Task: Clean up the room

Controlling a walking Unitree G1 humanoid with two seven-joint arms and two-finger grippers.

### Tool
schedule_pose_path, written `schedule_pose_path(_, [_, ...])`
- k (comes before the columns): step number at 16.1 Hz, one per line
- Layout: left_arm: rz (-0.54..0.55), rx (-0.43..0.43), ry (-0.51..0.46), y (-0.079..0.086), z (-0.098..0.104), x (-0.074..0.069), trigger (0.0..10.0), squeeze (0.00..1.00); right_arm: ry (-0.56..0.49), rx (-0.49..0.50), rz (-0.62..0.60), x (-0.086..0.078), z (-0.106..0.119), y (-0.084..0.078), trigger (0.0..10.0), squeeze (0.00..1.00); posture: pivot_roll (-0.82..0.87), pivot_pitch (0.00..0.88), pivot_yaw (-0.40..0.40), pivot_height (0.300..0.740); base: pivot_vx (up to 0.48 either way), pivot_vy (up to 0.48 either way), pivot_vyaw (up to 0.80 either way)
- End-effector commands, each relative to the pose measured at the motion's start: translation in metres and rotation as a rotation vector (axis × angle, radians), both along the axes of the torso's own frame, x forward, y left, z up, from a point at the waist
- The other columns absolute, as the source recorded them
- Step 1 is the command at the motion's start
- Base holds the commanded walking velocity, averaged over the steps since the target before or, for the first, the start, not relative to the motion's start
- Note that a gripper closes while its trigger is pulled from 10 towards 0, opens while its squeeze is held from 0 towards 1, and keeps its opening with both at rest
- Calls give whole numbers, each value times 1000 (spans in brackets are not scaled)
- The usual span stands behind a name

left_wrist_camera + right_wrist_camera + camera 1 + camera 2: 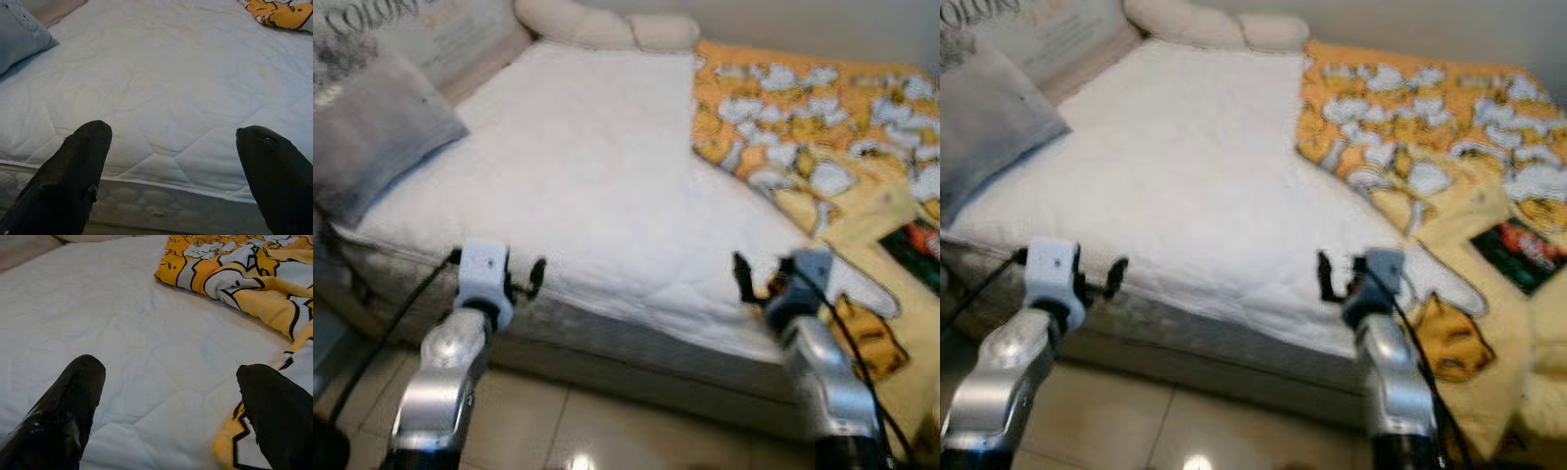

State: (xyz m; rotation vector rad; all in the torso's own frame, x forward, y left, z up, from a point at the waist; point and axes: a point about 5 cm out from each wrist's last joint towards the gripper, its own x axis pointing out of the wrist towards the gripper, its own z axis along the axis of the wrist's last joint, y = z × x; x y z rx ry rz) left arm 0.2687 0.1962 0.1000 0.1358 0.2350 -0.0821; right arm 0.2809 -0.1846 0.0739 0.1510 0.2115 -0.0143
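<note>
Both my end effectors — left [536,277] and right [741,277] — are spread wide, holding nothing, poised above the white quilted mattress [587,166] edge beside an orange cartoon-print blanket [803,117].

Bare mattress [587,186]; blanket [822,127] rightward

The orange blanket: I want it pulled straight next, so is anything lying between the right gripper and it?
Nothing visible does. The right gripper hangs open over the white mattress, and the orange blanket lies just ahead with only bare quilting between; one edge already lies beside one of its fingers.
</note>
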Motion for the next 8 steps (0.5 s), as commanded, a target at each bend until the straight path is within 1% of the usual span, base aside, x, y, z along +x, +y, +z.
schedule_pose_path(1, [-19, -1, 2, -5, 0, 2, 10000, 1000, -6, -12, -24, 1, 2, -7, 10000, 1000, -47, 0, 26, 740, 0, -412, 0])
schedule_pose_path(8, [-24, -9, 1, -6, 0, 3, 10000, 1000, -16, -14, -19, 4, 4, -5, 10000, 1000, -48, 0, 27, 740, 0, -411, 0])
